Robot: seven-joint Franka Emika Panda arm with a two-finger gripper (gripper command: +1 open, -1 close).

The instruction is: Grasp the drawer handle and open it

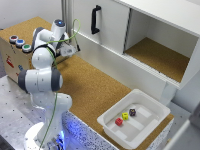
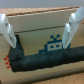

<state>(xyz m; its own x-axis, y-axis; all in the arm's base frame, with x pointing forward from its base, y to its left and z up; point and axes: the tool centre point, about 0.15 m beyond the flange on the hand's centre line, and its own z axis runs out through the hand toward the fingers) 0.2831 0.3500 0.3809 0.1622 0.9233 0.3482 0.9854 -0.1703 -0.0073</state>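
Note:
In the wrist view the drawer handle (image 2: pixel 42 56), a black padded bar, runs across a wooden drawer front (image 2: pixel 35 27) that carries a blue pixel-figure sticker (image 2: pixel 54 46). My gripper (image 2: pixel 39 44) is open, one white finger (image 2: pixel 6 27) on each side, and the handle lies below the fingertips without visible contact. In the exterior view my wrist (image 1: pixel 66 48) hangs over the cork table beside the wooden box (image 1: pixel 11 59) at the exterior view's left. The arm hides the handle and my fingers there.
Three coloured buttons (image 1: pixel 19 43) sit on top of the wooden box. Behind stands a white cabinet with a black door handle (image 1: pixel 95 19) and an open compartment (image 1: pixel 160 55). A white tray (image 1: pixel 150 107) holding small red, yellow and dark cubes is at the front right.

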